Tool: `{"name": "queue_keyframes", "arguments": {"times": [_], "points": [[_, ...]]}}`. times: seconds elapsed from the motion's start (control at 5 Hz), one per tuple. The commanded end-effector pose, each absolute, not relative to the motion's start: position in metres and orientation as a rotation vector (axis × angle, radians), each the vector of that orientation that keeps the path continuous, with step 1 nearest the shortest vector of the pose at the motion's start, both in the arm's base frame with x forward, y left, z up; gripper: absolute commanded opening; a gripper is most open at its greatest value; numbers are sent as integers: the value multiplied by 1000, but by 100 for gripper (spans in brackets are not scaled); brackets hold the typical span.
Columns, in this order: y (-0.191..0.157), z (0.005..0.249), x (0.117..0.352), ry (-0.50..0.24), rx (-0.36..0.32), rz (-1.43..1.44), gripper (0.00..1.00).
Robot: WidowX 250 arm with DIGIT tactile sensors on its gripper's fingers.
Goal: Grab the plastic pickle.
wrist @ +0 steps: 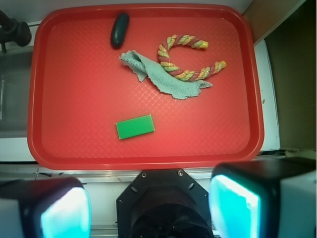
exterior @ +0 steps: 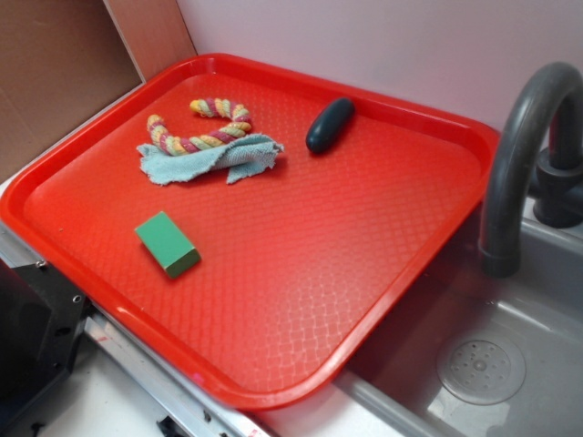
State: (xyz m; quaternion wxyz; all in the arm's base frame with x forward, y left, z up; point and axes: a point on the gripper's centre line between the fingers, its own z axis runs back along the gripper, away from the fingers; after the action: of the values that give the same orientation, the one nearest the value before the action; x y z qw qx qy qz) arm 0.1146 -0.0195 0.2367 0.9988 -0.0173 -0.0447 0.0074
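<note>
The plastic pickle (exterior: 329,125) (wrist: 119,29) is a dark, glossy oblong lying near the far rim of the red tray (exterior: 273,273) (wrist: 79,109). In the wrist view my gripper (wrist: 148,208) hangs high over the robot base, outside the tray's near edge and far from the pickle. Its two cyan pads (wrist: 233,206) stand wide apart with nothing between them. The exterior view does not show the gripper.
A blue-grey cloth (exterior: 209,157) (wrist: 163,74) lies beside the pickle with a striped rope toy (exterior: 205,127) (wrist: 190,59) on it. A bright green block (exterior: 168,243) (wrist: 134,127) sits nearer the front. A grey faucet (exterior: 524,155) and sink (exterior: 510,364) adjoin the tray.
</note>
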Motion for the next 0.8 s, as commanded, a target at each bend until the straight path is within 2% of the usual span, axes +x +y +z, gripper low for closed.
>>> {"name": "queue_keyframes", "arguments": {"times": [0.0,0.2,0.4,0.6], "points": [[-19,237,115,-89,-35,15,100],[-19,226,126,-118,-31,99,100],[-24,215,142,-208,5,167,100],[-30,202,160,-281,-49,194,100]]}}
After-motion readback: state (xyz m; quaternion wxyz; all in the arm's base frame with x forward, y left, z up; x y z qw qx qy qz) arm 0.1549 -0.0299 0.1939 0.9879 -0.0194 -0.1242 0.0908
